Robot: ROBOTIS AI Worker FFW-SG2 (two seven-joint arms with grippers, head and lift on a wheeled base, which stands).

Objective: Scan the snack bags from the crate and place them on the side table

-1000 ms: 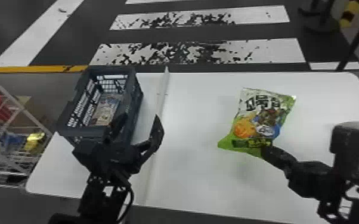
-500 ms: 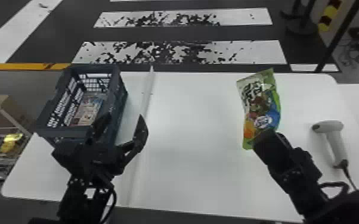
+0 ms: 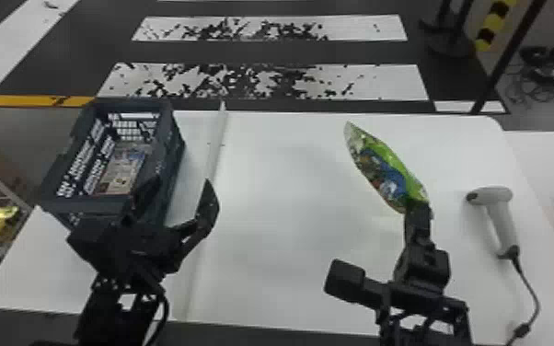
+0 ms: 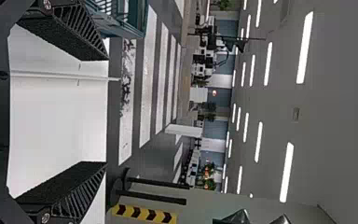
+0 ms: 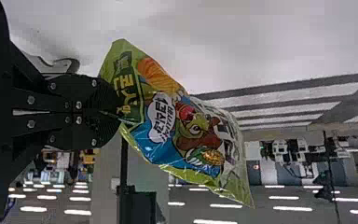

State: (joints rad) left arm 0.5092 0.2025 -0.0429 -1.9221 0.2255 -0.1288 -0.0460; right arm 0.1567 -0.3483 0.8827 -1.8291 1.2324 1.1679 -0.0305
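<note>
Green and blue, the snack bag (image 3: 382,172) is jutting out at a slant from the right end effector (image 3: 418,209), whose two fingers are gripping one end of it tightly, and it is being held over the right part of the white counter (image 3: 280,230). A grey scanner (image 3: 501,216) is lying to the right of it. The left end effector (image 3: 180,186) is holding its fingers wide apart beside the dark crate (image 3: 85,204), where packages (image 3: 122,170) are resting inside
</note>
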